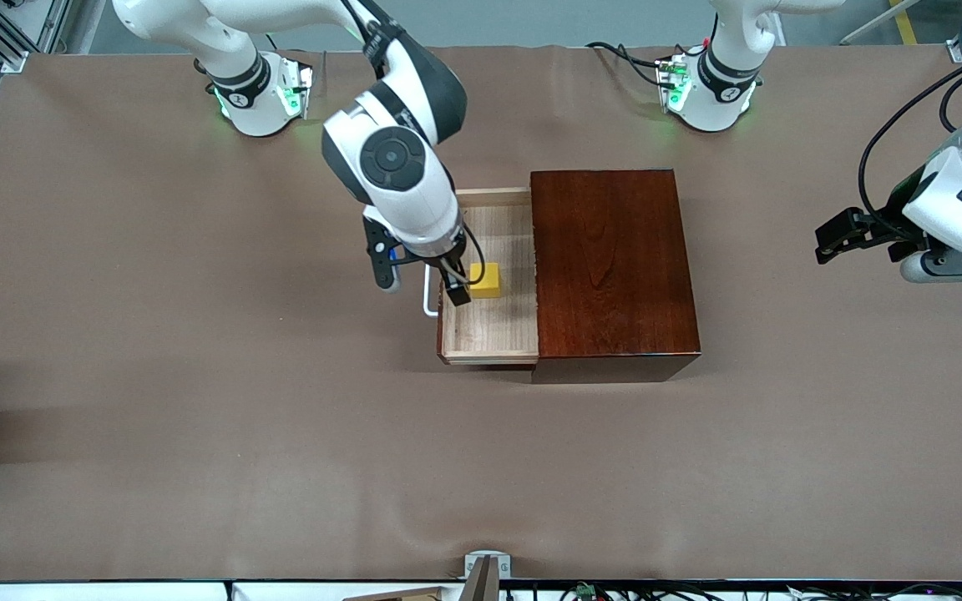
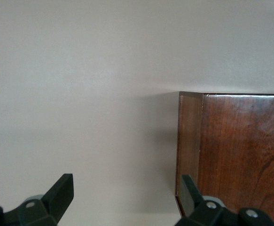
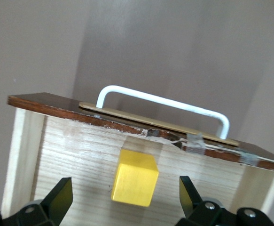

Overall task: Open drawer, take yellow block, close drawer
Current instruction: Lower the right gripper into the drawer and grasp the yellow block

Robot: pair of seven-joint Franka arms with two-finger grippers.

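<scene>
Two Franka arms share a brown-covered table [image 1: 155, 401], with only the right one at work over the wooden box [image 1: 610, 267] at its centre. The drawer [image 1: 489, 330] stands pulled out from the box toward the right arm's end of the table, its pale wood floor exposed and its white handle [image 1: 428, 299] showing on the front panel beside the arm's wrist. The yellow block [image 1: 487, 280] sits on the drawer floor, close to the front panel and roughly midway along the panel's length; in the right wrist view the cube [image 3: 134, 184] rests just inside the panel, under the handle [image 3: 165, 102].

The right gripper [image 1: 458, 288] hangs over the open drawer, directly above the block, with its fingers [image 3: 57, 197] spread wide to either side of the cube and touching nothing. The block lies between the two fingertips but below them, not gripped.

The left gripper [image 1: 848, 234] waits in the air over the left arm's end of the table, well apart from the box. Its fingers [image 2: 61, 190] are also spread wide and empty, and its wrist camera looks down on a corner of the dark polished box [image 2: 235, 155] and bare tabletop [image 2: 80, 94].
</scene>
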